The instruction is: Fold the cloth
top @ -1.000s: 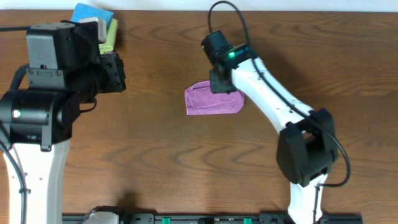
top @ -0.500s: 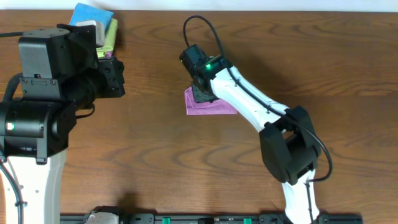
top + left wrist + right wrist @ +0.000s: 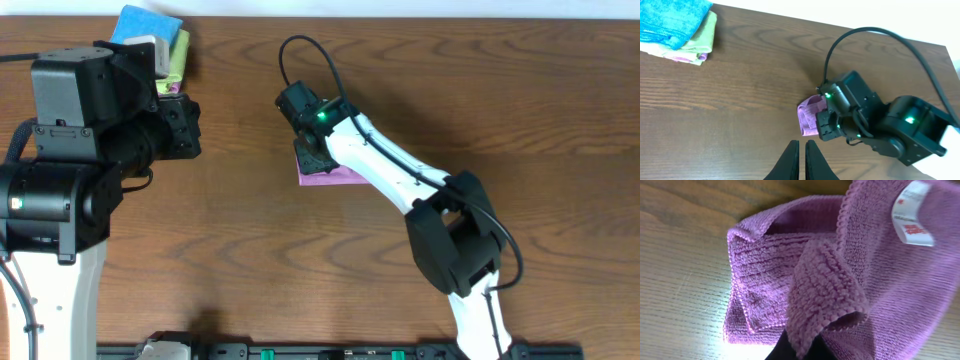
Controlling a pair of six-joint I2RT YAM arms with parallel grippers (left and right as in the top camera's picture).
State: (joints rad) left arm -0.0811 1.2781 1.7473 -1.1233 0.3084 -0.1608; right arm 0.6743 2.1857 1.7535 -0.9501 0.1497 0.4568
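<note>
Under the right gripper (image 3: 312, 160) | cloth (image 3: 338, 178) sits bunched, one flap pinched tight in its jaws and draped over | left gripper (image 3: 800, 159) closed on nothing, well apart | fold looks maybe halfway, needs laying flat and releasing

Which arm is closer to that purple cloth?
Right. The right arm pinches the purple cloth in its jaws; the left arm sits well off to its side, not touching.
</note>
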